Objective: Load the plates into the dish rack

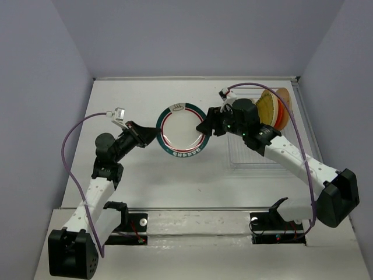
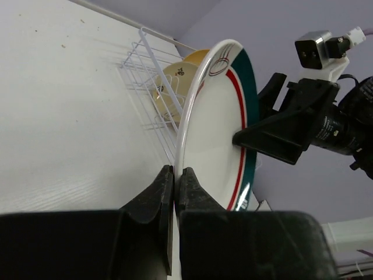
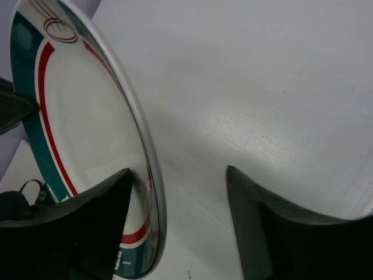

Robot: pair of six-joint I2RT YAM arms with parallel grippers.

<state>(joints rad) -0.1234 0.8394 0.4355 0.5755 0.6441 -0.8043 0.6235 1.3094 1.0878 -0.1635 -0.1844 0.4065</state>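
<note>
The white plate with the green-red rim (image 1: 182, 130) is held above the table between both arms. My left gripper (image 1: 154, 133) is shut on its left edge; in the left wrist view the fingertips (image 2: 175, 175) pinch the plate's rim (image 2: 215, 134). My right gripper (image 1: 204, 127) is open, its jaws straddling the plate's right edge (image 3: 76, 128) with a wide gap (image 3: 178, 175). The white wire dish rack (image 1: 245, 160) lies at the right. A yellow patterned plate (image 1: 269, 108) and an orange-red plate (image 1: 284, 108) stand at its far end. The other plates are partly visible.
The right arm reaches over the rack. Grey walls enclose the table on three sides. The rack's wires (image 2: 151, 81) and a cream-yellow plate (image 2: 175, 81) in it show behind the held plate in the left wrist view.
</note>
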